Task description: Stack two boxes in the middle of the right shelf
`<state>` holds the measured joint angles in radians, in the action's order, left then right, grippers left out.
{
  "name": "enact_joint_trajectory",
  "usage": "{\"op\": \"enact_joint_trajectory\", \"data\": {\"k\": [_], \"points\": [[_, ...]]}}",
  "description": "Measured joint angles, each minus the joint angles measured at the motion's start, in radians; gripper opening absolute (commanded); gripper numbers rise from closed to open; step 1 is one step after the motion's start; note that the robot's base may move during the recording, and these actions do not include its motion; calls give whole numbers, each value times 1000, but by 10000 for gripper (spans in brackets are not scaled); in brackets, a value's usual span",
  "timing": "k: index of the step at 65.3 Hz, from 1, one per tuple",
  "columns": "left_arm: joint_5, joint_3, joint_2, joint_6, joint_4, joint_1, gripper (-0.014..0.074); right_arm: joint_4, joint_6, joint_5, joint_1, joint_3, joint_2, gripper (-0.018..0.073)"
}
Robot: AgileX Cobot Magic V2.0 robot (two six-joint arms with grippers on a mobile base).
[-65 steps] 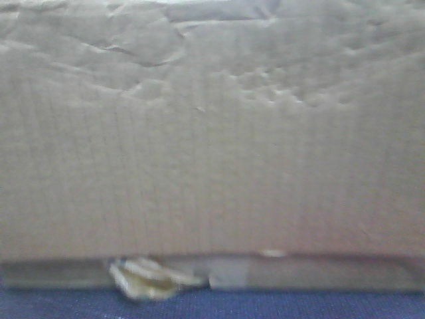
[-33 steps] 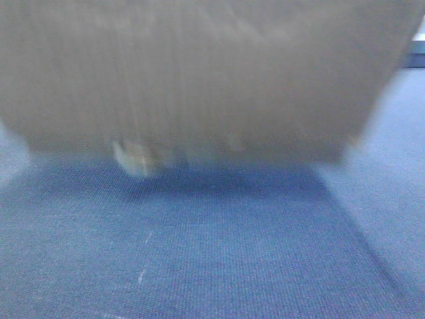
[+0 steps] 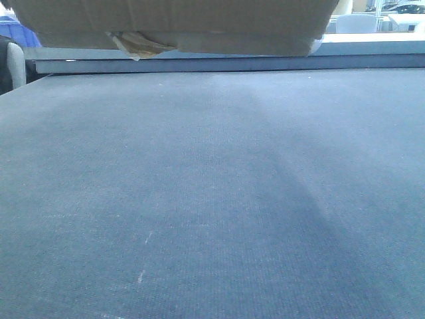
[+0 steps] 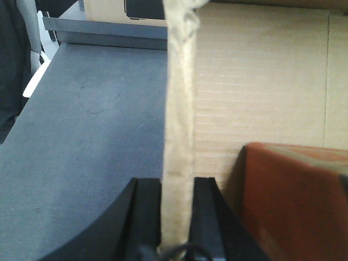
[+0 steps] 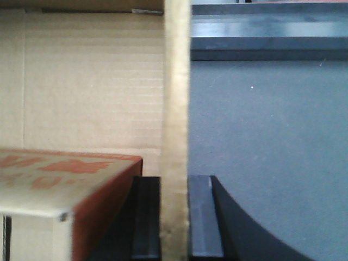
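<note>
Since a second ago the wide tan corrugated cardboard box [image 3: 179, 20] has gone way up, now just a strip along the top edge of the front view, hanging clear of the dark grey-blue flat tabletop [image 3: 212, 199]. In the wrist views the black left gripper [image 4: 176, 187] and black right gripper [image 5: 175, 182] each clench one of its walls.
</note>
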<state>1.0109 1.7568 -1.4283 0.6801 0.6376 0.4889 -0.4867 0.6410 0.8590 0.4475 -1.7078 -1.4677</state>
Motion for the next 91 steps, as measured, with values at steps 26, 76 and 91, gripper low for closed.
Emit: {"op": "enact_joint_trajectory", "data": {"k": [26,76,91], "points": [[0,1,0,0,2,0,-111,-4,42,0,0,0,0,-154],[0,1,0,0,3,0,-111,-4,48,11,2,0,0,-154],[0,1,0,0,5,0,-111,-4,48,11,2,0,0,-154]]}}
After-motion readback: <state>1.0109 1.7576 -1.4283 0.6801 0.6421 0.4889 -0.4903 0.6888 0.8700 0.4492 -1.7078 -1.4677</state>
